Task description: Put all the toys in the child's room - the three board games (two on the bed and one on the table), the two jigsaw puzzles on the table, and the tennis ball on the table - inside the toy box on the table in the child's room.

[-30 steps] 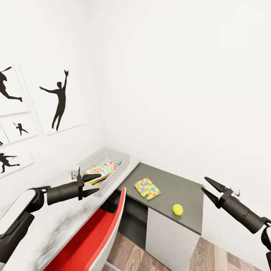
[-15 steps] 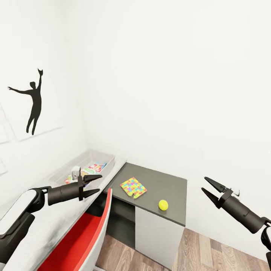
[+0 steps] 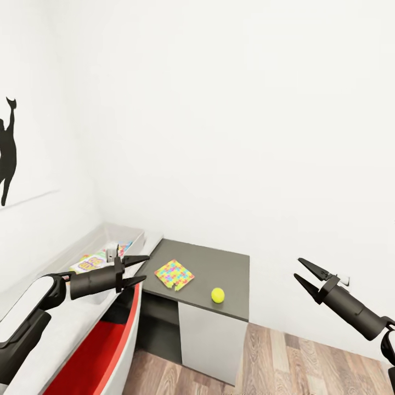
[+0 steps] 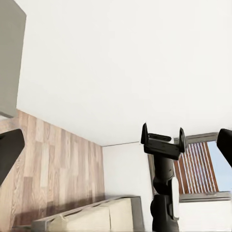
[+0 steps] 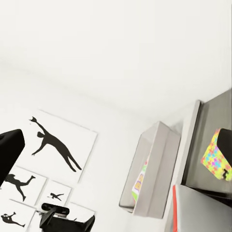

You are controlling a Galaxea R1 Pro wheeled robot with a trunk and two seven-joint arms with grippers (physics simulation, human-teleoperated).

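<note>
The toy box [image 3: 129,234], a shallow light grey bin, stands on the pale table [image 3: 66,329] against the left wall, with colourful board games [image 3: 90,264] lying in it. A jigsaw puzzle [image 3: 174,274] and the tennis ball [image 3: 218,295] lie on the lower dark grey cabinet [image 3: 219,263] beside the table. My left gripper [image 3: 144,267] hangs open and holds nothing, just in front of the toy box. My right gripper [image 3: 298,267] is open and holds nothing, out over the floor right of the cabinet. The right wrist view catches the toy box [image 5: 157,169] and the puzzle [image 5: 214,154].
A red chair [image 3: 104,351] stands under the table below my left arm. Wood plank floor [image 3: 307,362] opens to the right of the cabinet. White walls close the corner, with a black silhouette picture [image 3: 6,159] on the left. The left wrist view shows the bed [image 4: 92,217] and a window [image 4: 203,164].
The head view has swung to the right, so the table, toy box, cabinet and pictures have slid left in the picture. Both arms keep their pose and stay open.
</note>
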